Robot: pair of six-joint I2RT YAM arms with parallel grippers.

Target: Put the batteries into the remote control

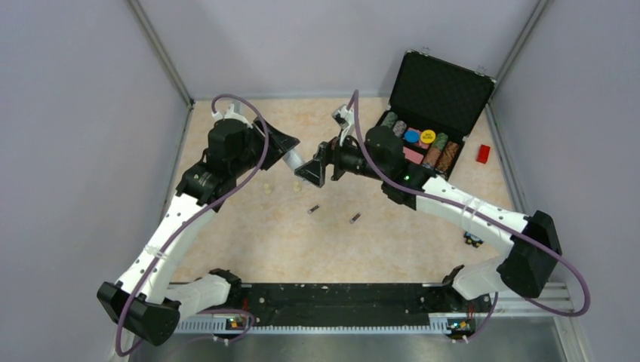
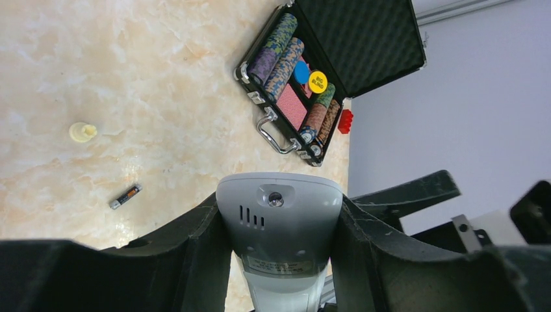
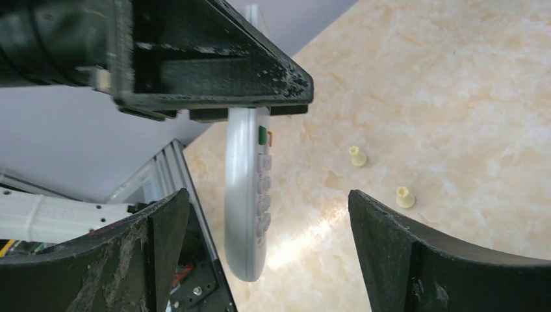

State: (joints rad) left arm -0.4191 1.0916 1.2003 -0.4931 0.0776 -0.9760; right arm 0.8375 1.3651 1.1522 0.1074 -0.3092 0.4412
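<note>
remote control (image 1: 295, 161) points lengthwise at right tool (image 1: 312, 172).

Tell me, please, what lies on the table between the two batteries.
Nothing lies there: in the top external view, the table is bare between the left battery and the right battery.

The left pincer (image 3: 247, 107) clamps the remote control (image 3: 247, 214), seen edge-on.

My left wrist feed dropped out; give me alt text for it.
The left gripper is shut on the white remote control. One battery and a cream peg lie on the table, with an open poker-chip case beyond.
</note>
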